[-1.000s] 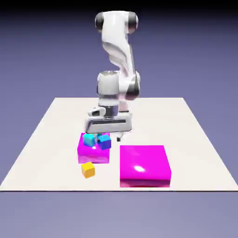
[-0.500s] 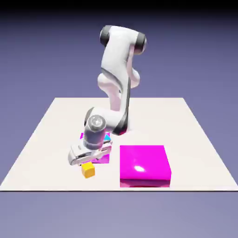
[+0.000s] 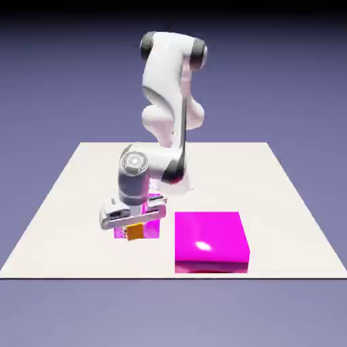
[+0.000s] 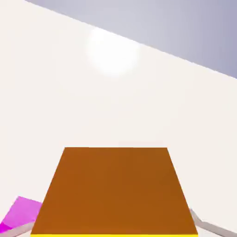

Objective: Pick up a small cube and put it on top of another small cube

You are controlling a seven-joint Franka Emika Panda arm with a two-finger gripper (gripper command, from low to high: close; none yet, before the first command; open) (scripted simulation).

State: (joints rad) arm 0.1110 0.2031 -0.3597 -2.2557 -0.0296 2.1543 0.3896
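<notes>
The arm (image 3: 166, 101) folds down from its base, elbow high, wrist dropped low over the near left part of the table (image 3: 284, 203). The hand is turned so its white body lies nearly level across the exterior view, and the gripper (image 3: 133, 230) hangs just under it. Between the fingers sits the small yellow-orange cube (image 3: 134, 232), and it looks lifted clear of the table top, hanging in front of the smaller magenta block (image 3: 154, 227), which the hand largely covers. The gripper is clamped on that cube: in the hand view the cube (image 4: 115, 192) fills the lower middle of the picture, big and orange-brown with a thin yellow edge at the bottom, and the grey fingertips (image 4: 203, 224) peek out at either lower corner, pressed against its sides. A sliver of magenta (image 4: 18, 213) shows at the hand view's lower left. The larger magenta block (image 3: 209, 240) sits apart at the exterior view's right, near the front edge.
</notes>
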